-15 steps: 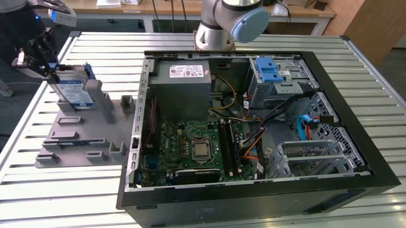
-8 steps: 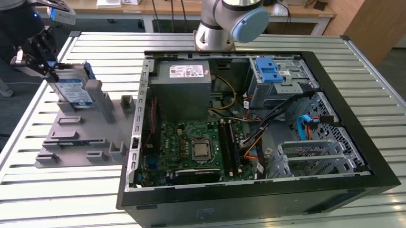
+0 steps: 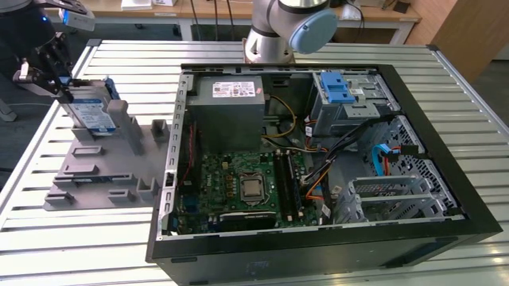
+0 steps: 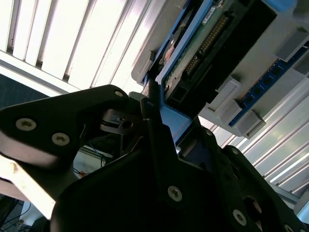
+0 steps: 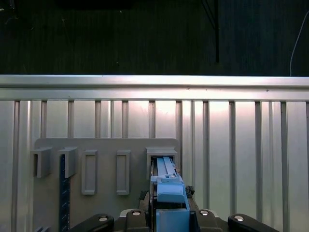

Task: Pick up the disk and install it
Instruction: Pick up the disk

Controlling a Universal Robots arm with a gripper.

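The disk (image 3: 89,110) stands upright in a grey rack (image 3: 95,173), its upper edge clamped by the gripper (image 3: 68,89). Under the gripper lies a slatted metal table (image 3: 80,244). Past the rack from the gripper, an open computer case (image 3: 318,253) holds a circuit board (image 3: 247,185) and a drive cage (image 3: 350,98).

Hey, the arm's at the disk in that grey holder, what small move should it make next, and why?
Probably a short straight lift: the pincer straddles the disk, which stands upright in the grey holder, so sideways pulling could jam it.
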